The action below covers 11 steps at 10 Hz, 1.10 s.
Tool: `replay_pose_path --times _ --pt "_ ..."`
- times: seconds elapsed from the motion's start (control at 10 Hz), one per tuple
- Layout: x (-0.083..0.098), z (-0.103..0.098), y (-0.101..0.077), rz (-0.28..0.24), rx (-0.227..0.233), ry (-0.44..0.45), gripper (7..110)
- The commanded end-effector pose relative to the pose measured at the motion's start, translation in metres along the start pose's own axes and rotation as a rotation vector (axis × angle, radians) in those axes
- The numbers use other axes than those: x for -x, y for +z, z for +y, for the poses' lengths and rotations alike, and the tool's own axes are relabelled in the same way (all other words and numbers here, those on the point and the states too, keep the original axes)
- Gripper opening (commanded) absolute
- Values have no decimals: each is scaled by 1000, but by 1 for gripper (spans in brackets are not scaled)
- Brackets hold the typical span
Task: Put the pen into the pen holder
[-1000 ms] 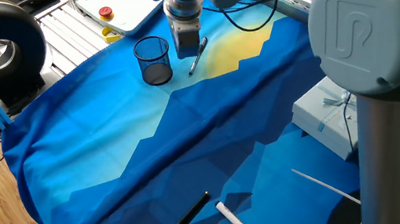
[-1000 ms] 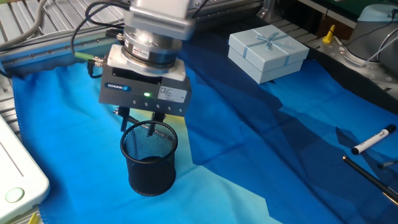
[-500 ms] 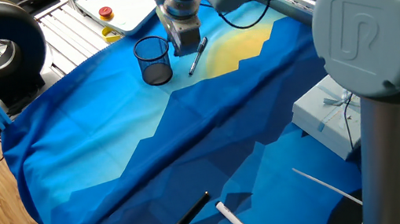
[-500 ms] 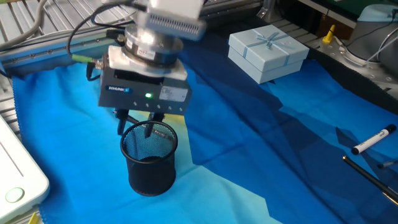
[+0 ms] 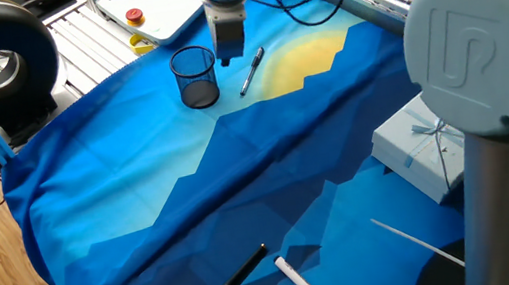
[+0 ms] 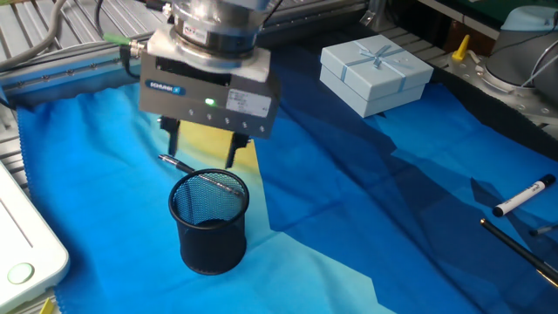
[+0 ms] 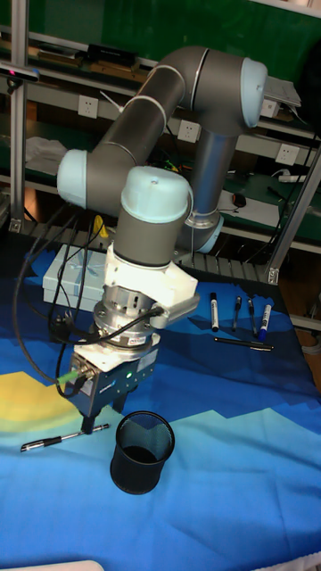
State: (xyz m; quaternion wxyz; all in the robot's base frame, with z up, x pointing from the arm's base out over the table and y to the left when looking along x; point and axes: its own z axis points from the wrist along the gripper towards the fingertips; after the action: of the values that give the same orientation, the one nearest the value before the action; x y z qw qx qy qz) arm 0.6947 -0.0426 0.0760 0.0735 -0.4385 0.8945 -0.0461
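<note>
Open mouth of the pen holder (image 6: 209, 194) unobstructed from above, with nothing seen inside through the mesh. Just behind its rim, the tool (image 6: 205, 146), fingers spread, raised over the pen (image 5: 251, 70) lying flat, perhaps clear of it. Wide bare cloth in front of the holder. Well away from it: gift box (image 6: 376, 78), markers (image 7: 239, 315) at the table's far edge.

blue cloth (image 5: 193, 202) | pen (image 5: 251, 70) flat | pen holder (image 5: 195, 76) upright
</note>
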Motion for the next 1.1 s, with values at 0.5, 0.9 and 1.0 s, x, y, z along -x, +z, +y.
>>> replay_pose_path --times 0.5,0.9,1.0 --pt "29 -47 5 -7 -143 -479 7" --pt "15 -22 7 -48 -82 -640 7" --pt "-2 -23 12 -19 -76 -732 7"
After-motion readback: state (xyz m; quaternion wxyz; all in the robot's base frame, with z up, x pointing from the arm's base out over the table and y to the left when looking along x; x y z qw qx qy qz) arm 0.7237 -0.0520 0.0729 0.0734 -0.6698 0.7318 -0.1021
